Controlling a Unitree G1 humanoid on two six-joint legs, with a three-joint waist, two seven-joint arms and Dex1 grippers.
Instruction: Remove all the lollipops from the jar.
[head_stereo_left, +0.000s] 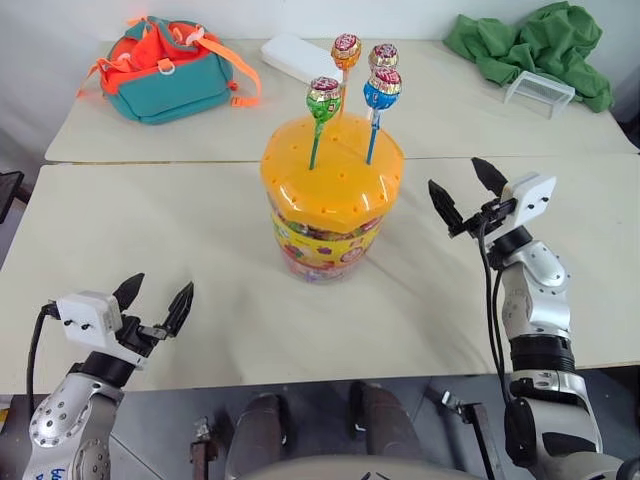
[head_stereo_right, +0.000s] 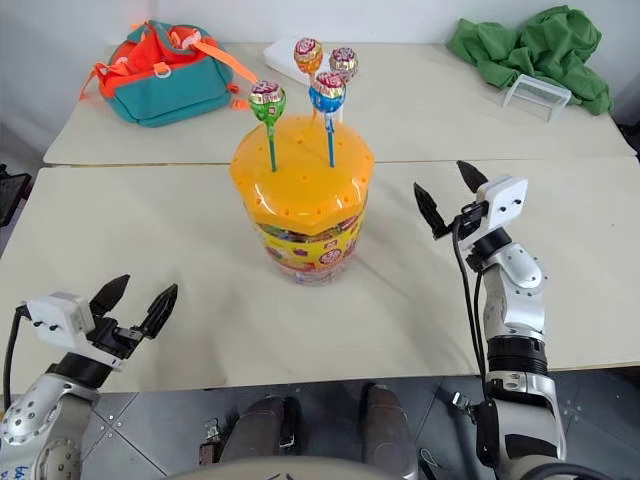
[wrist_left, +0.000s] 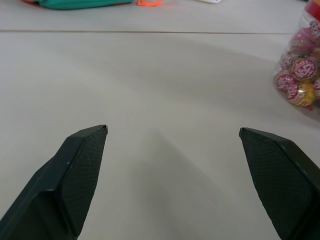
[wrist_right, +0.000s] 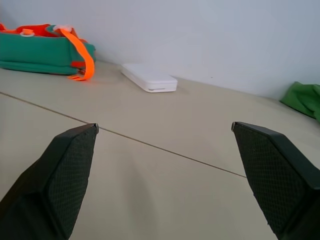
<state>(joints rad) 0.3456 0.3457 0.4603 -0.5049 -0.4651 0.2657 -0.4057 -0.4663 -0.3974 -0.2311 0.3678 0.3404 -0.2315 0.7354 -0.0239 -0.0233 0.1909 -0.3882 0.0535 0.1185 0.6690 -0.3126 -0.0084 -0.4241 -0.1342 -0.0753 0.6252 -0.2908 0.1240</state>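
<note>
The jar (head_stereo_left: 330, 215), a clear cylinder with a colourful label band and an orange holed lid, stands mid-table. Several lollipops stand upright in the lid: one on a green stick (head_stereo_left: 323, 97), one on a blue stick (head_stereo_left: 382, 88), one on an orange stick (head_stereo_left: 346, 50) and one behind them (head_stereo_left: 383, 56). My right gripper (head_stereo_left: 458, 178) hovers open to the right of the jar, well below the lid, a hand's width away from it. My left gripper (head_stereo_left: 160, 290) is open and empty near the front left table edge, far from the jar (wrist_left: 302, 75).
At the back of the table lie a teal and orange backpack (head_stereo_left: 165, 68), a white oblong box (head_stereo_left: 300, 57), a green cloth (head_stereo_left: 530, 45) and a small clear container (head_stereo_left: 540, 93). A seam (head_stereo_left: 150, 163) runs across between the two tabletops.
</note>
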